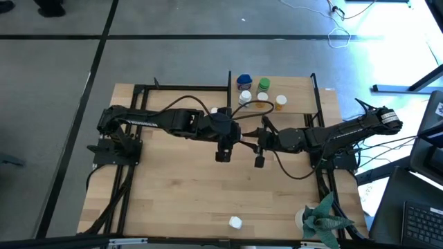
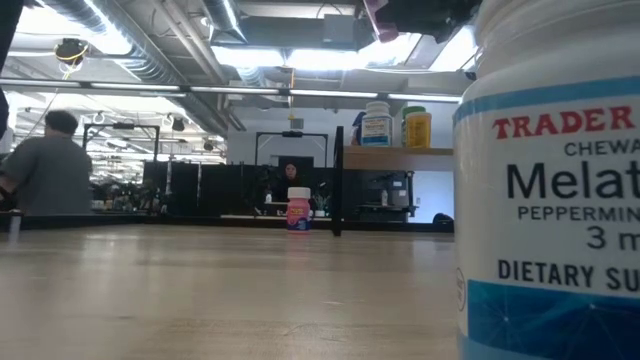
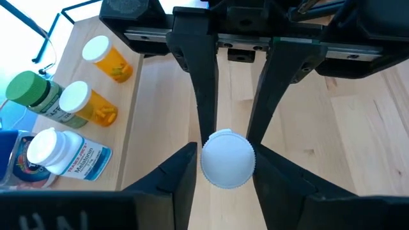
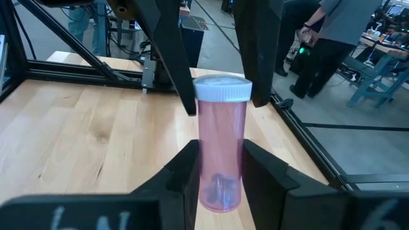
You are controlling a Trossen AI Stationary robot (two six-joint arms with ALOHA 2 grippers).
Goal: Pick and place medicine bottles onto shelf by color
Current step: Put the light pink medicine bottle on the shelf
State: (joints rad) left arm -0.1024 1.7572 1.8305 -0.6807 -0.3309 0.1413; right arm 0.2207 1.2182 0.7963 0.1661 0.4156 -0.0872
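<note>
Big picture first: the table is mostly bare, and the shelf sits at its far edge with blue, green and orange bottles already on it. Both arms meet over the middle of the table, near the shelf.

Looks like a handover to me. The right end effector comes in level and is clamped on the lower body of a pink bottle, which is upright. The left end effector comes in from above, and its fingers are part open on either side of the white cap. So both are at the same bottle, and I can't tell which one is carrying it, but its base is well off the table.

How I'd play it:
- Only one side lets go, and only once the other has a firm hold.
- A grip on the cap alone is sketchy, since it's smooth and round. If the left takes over, I'd get lower on the body first.
- Open the releasing fingers wide and back straight out so they don't knock the bottle over.
- Keep it upright on the way to the shelf.

I see no pink on the shelf, so a bare patch away from the other colours seems right. Another pink one stands on the table.
</note>
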